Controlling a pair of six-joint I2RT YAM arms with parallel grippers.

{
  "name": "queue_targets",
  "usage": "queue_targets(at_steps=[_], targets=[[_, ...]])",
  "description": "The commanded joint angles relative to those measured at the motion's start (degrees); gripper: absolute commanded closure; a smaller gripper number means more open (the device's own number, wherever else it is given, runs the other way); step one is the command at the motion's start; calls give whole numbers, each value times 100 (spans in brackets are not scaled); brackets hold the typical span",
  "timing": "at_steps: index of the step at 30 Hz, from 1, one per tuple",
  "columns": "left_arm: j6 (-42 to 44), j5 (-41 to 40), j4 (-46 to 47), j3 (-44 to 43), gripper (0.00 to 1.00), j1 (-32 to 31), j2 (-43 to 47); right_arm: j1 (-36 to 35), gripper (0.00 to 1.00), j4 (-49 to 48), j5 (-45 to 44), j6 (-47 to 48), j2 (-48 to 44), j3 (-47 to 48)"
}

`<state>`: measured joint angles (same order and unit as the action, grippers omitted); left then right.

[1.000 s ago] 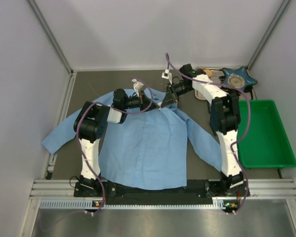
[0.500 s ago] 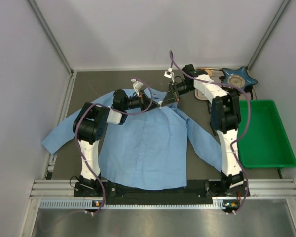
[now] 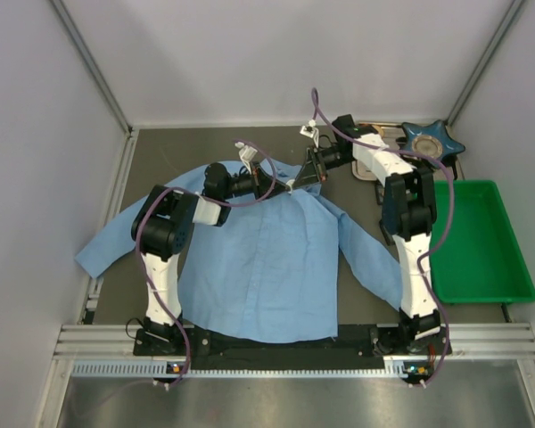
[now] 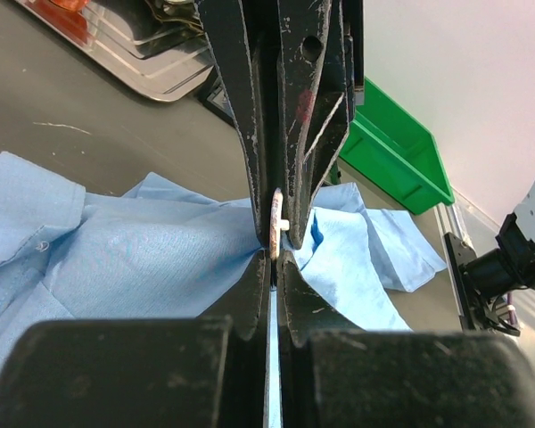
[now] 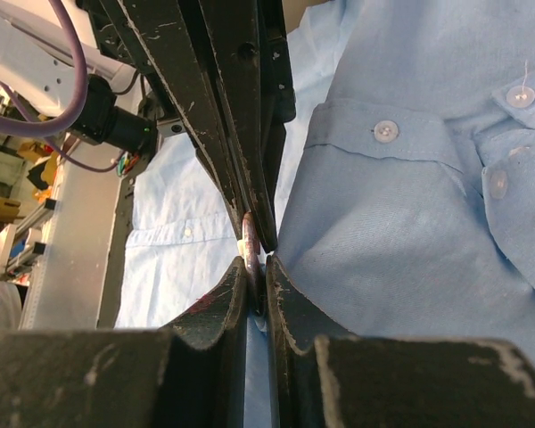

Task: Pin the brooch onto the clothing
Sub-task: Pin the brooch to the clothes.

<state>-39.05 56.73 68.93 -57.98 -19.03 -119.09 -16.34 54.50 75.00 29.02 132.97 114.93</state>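
The light blue shirt [image 3: 259, 259] lies flat on the dark table, collar toward the back. Both grippers meet tip to tip at the shirt's upper front, near the collar. My right gripper [image 3: 297, 182] is shut on the brooch [image 5: 249, 234], a thin disc seen edge-on, pinkish in the right wrist view and pale in the left wrist view [image 4: 276, 218]. My left gripper [image 3: 280, 188] is shut on the brooch's edge. The brooch's pin is hidden.
A green tray [image 3: 477, 241] stands at the right; it also shows in the left wrist view [image 4: 392, 143]. A blue star-shaped dish [image 3: 432, 143] and a metal tray [image 4: 134, 53] sit at the back right. Shirt buttons [image 5: 385, 131] lie close beside the grippers.
The right arm's wrist and cable have shifted slightly toward the back right. Both grippers stay shut and together at the collar area. The shirt has barely moved.
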Motion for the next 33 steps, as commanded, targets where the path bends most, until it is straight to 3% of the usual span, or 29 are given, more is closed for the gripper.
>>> queue_targets(at_steps=[1, 4, 11, 20, 23, 30, 33], targets=[[-50, 216, 499, 76, 100, 75, 325, 333, 100, -317, -64, 227, -25, 196], [-33, 154, 464, 76, 100, 83, 351, 324, 100, -396, -380, 175, -69, 187], [90, -39, 254, 102, 100, 75, 412, 324, 100, -2056, -1180, -1037, -552, -673], [99, -162, 191, 164, 100, 101, 457, 324, 98, -2347, -645, -1302, -579, -736], [117, -267, 77, 129, 100, 136, 422, 333, 88, -2339, -513, -1179, -640, -753], [872, -426, -906, -117, 100, 145, 378, 421, 42, -2312, -696, -1371, -693, -613], [1170, -461, -1345, -179, 100, 145, 377, 491, 37, -2312, -951, -1582, -719, -586]])
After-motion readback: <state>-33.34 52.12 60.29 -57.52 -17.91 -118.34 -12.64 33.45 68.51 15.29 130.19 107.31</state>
